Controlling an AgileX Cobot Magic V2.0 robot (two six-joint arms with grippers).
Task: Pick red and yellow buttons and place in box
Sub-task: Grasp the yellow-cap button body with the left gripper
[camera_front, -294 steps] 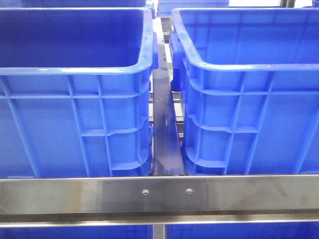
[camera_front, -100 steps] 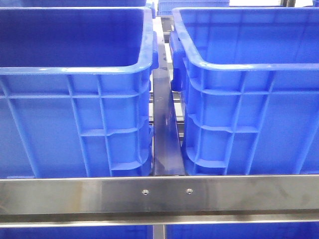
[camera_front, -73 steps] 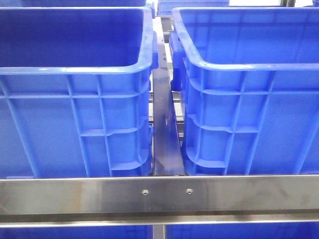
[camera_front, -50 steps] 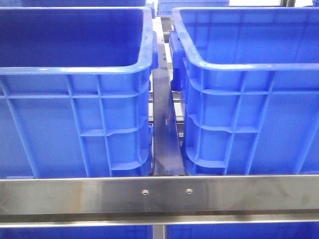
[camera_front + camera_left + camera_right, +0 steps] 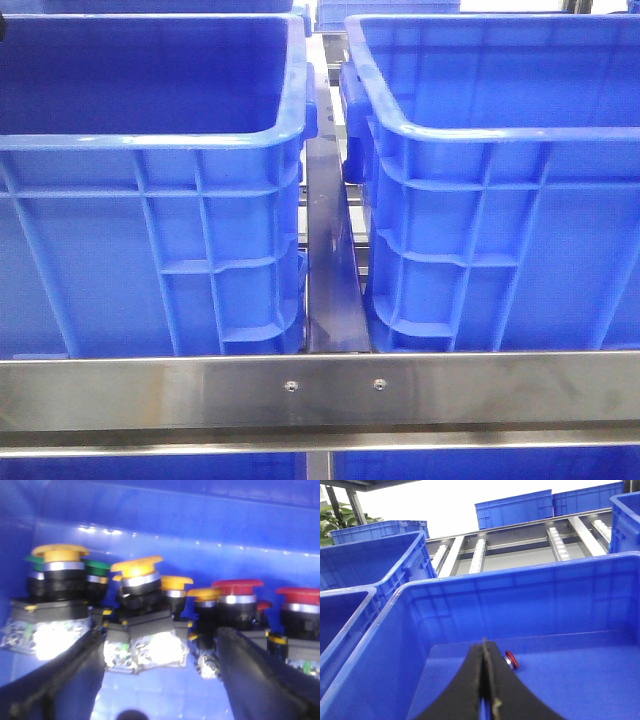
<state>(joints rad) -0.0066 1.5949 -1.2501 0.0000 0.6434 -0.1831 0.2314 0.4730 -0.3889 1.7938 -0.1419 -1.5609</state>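
Two crates (image 5: 150,250) hide both arms in front view, left fingers (image 5: 65,680) wide, right fingers (image 5: 475,690) together.

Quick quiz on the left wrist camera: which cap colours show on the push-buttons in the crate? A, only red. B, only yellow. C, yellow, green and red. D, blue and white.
C: in the left wrist view a yellow-capped button, a green-capped button beside it and a red-capped button stand on the floor of the blue crate, ahead of the open left hand.
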